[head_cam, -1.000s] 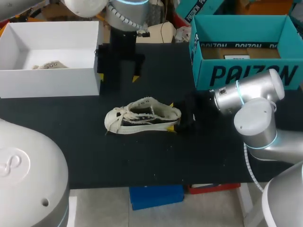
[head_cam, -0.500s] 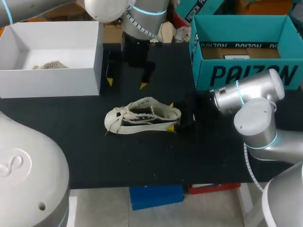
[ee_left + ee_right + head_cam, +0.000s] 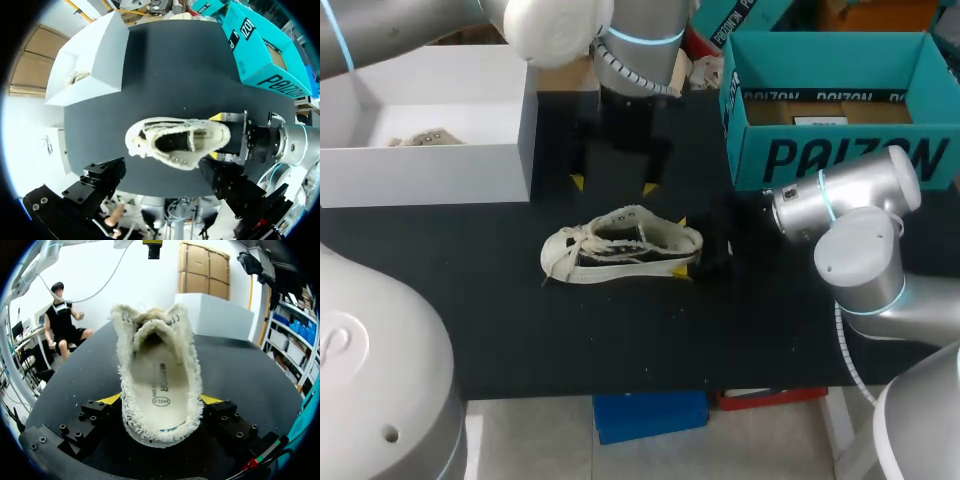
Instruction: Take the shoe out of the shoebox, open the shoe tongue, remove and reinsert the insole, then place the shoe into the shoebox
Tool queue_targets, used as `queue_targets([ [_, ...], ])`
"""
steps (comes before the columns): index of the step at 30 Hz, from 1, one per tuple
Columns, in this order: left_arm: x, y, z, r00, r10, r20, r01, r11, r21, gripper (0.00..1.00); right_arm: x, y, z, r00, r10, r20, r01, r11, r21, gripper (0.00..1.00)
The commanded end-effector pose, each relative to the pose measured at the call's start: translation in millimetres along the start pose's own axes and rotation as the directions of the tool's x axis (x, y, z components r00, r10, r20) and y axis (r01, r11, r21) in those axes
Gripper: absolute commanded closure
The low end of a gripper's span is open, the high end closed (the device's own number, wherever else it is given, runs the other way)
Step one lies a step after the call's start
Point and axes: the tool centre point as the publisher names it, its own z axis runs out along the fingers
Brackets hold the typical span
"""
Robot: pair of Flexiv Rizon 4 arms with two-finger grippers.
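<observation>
Right gripper (image 3: 682, 246) is clamped on the heel of the shoe (image 3: 620, 245), one yellow tip on each side of the heel, and it pins the shoe upright on its sole near the middle of the black table (image 3: 620, 340), toe towards the white shoebox. Left gripper (image 3: 613, 185) hangs above the table just behind the shoe with its fingers spread wide and nothing between them; its wrist view looks straight down into the shoe's mouth. From the right wrist view the insole (image 3: 160, 390) lies flat in place and the tongue (image 3: 151, 325) stands at the far end of the opening, so I judge the step in hand to be opening the tongue and then drawing the insole out. To do it well, the right arm should keep the heel firmly pinned so the shoe cannot slide or tip, while the left comes down over the mouth, narrows its fingers to fit inside the frayed collar, and takes the tongue's free edge, clear of the laces. The white shoebox (image 3: 430, 170) is open at the table's left, well apart from the shoe, and holds a beige laced thing (image 3: 425, 137), likely a second shoe. An open teal box (image 3: 840, 160) on the right holds a cardboard insert (image 3: 820, 110).
</observation>
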Motion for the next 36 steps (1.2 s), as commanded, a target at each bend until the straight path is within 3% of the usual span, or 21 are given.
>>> queue_targets([
  [1,3.7,8.5,8.1,0.999,-0.019,-0.033,0.019,1.000,0.020,0.00,-2.1,-1.2,4.2,1.000,0.001,0.002,-0.001,1.000,0.002,1.00],
  [15,6.4,9.6,9.9,0.999,-0.019,-0.032,0.019,1.000,0.008,0.00,-2.1,-1.2,4.2,1.000,0.001,0.002,-0.001,1.000,0.002,1.00],
  [23,19.9,10.2,22.4,0.998,0.009,0.059,-0.010,0.999,0.030,0.00,-2.1,-1.2,4.2,1.000,0.001,0.002,-0.001,1.000,0.002,1.00],
  [36,45.3,18.6,65.3,0.985,0.010,0.171,-0.009,1.000,-0.005,0.00,-2.1,-1.2,4.2,1.000,0.001,0.002,-0.001,1.000,0.002,1.00],
])
